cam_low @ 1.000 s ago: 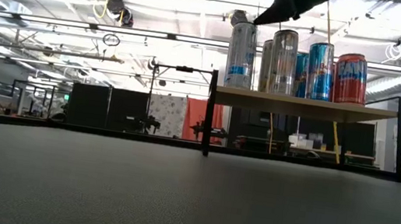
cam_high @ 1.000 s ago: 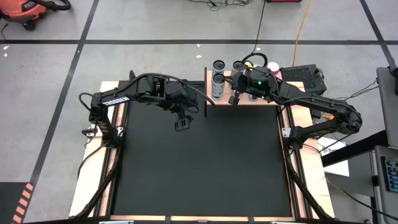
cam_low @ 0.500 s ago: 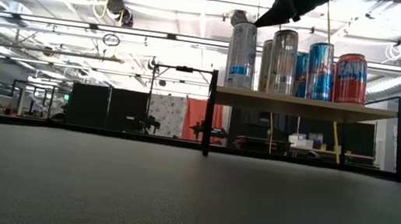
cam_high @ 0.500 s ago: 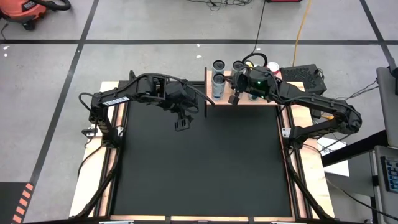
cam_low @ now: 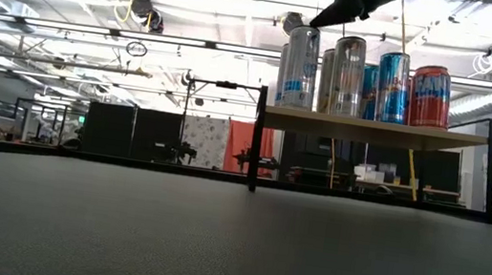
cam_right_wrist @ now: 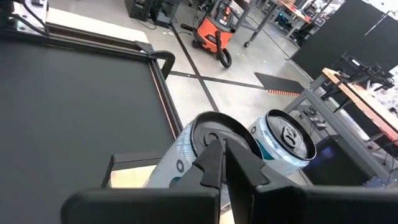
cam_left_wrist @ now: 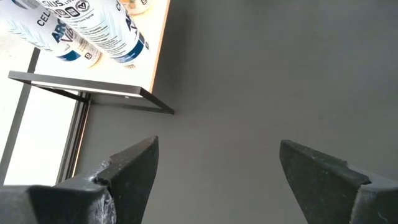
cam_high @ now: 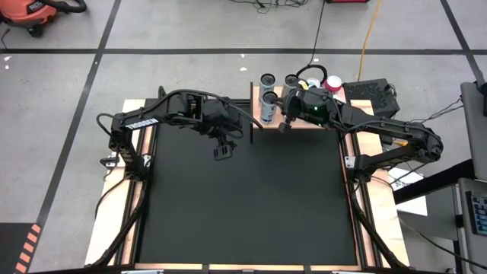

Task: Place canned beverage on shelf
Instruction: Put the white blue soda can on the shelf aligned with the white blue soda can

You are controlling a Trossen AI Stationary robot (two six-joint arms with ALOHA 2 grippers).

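Low view: light natural-wood shelf (cam_low: pixel 372 129) on thin black legs at the far side of the black tabletop mat (cam_low: pixel 211 248), carrying upright cans in a row: tall silver can with blue lettering (cam_low: pixel 298 66) at the left end, a second silver can (cam_low: pixel 346 75), a blue-patterned can (cam_low: pixel 392 87) and a shorter red can (cam_low: pixel 430 96) at the right end. High view alone: shelf (cam_high: pixel 335 123) at the far edge of the mat (cam_high: pixel 243 198), can tops as circles, both arms entire. Right wrist view alone: round silver lid with pull tab of the leftmost can (cam_right_wrist: pixel 214 134), another lid (cam_right_wrist: pixel 287 134) beside it, an orange shop vacuum (cam_right_wrist: pixel 214 38) on the floor beyond.

Against the frame one second earlier: right gripper (cam_high: pixel 283 125) shifted slightly leftward and toward the near side; cans and left arm unchanged.

Right arm reaching over the shelf, right gripper fully closed on nothing, tips just above the leftmost can. Left gripper (cam_high: pixel 222 154) parked over the mat left of the shelf, fingers (cam_left_wrist: pixel 134 171) spread wide, empty.
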